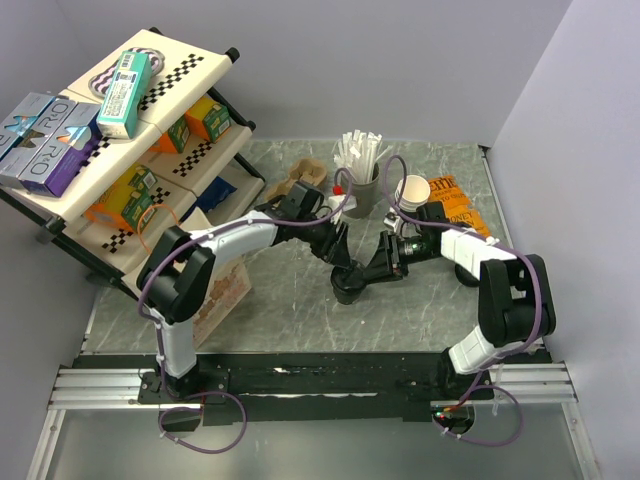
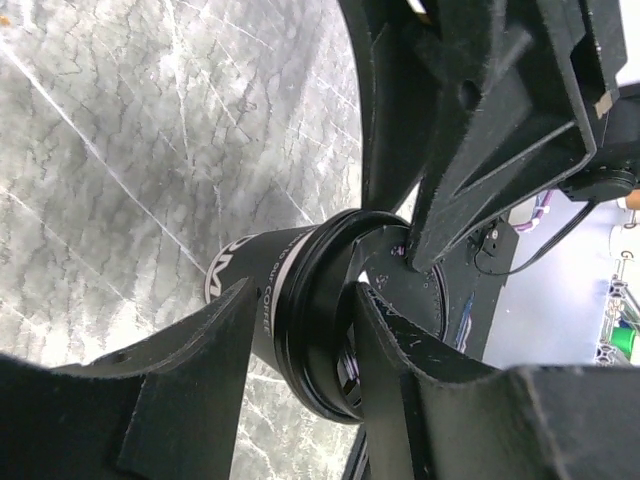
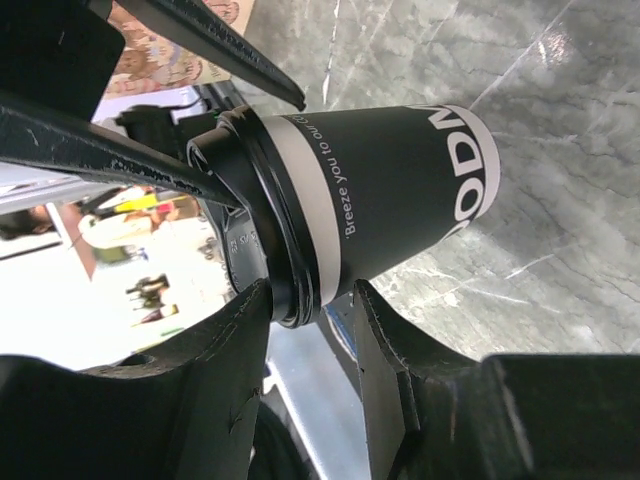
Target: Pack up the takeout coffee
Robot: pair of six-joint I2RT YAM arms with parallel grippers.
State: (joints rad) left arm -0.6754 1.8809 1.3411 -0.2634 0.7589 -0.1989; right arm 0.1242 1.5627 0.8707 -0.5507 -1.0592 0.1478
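Note:
The takeout coffee, a dark cup with a black lid, is at the middle of the marble table between both arms. In the left wrist view my left gripper is shut on the takeout coffee: one finger lies on the wall, the other on the lid top. My left gripper comes in from the left. My right gripper comes in from the right. In the right wrist view the right gripper grips the same takeout coffee at its rim, one fingertip against the lid, the other against the wall.
A tilted shelf rack with boxes fills the left. A holder of white straws, a stack of white cups and an orange packet stand at the back right. A brown paper bag lies by the left arm.

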